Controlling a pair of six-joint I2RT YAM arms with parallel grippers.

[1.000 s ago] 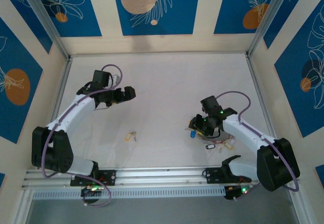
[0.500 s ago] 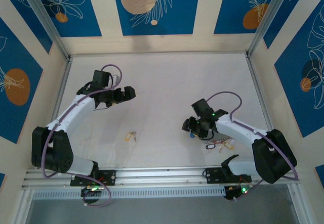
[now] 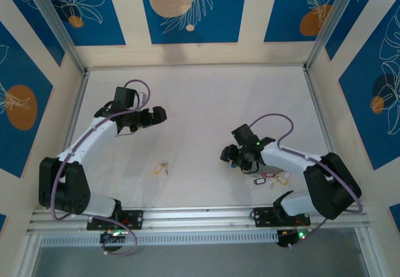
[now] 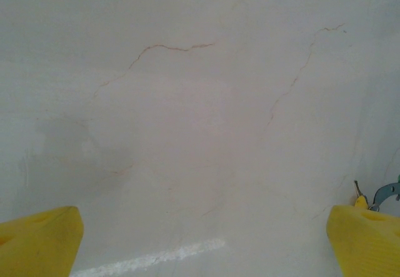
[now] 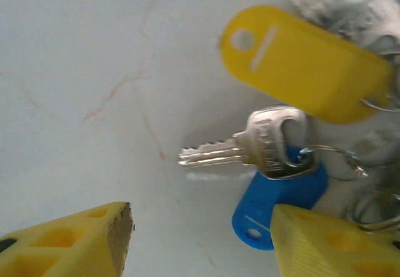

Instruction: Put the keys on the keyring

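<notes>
Right gripper (image 5: 201, 230): over the last second you carry it sideways across the table (image 4: 187, 102), off the bunch of tagged keys (image 3: 270, 179), and its jaws spread as it goes. They now stand apart with nothing between them; nothing is gripped.

Just ahead of the fingers, nearer the right-hand finger, lies a silver key (image 5: 269, 142), blade pointing toward the left-hand finger. Its blue tag (image 5: 281, 202) touches that right-hand finger's tip. A yellow tag (image 5: 306, 64) lies further ahead. A small split ring (image 5: 354, 159) runs off the key's head; the large keyring itself cannot be told apart in the tangle.

Left gripper (image 4: 203, 236): unmoved, jaws spread fully, bare table ahead.

A loose key (image 3: 162, 167) lies well apart from both tools, between the two arms.

Assessment: the widening reads as a release or a fresh approach, not a hold. The loose key is not yet threaded, so the task stands incomplete.
</notes>
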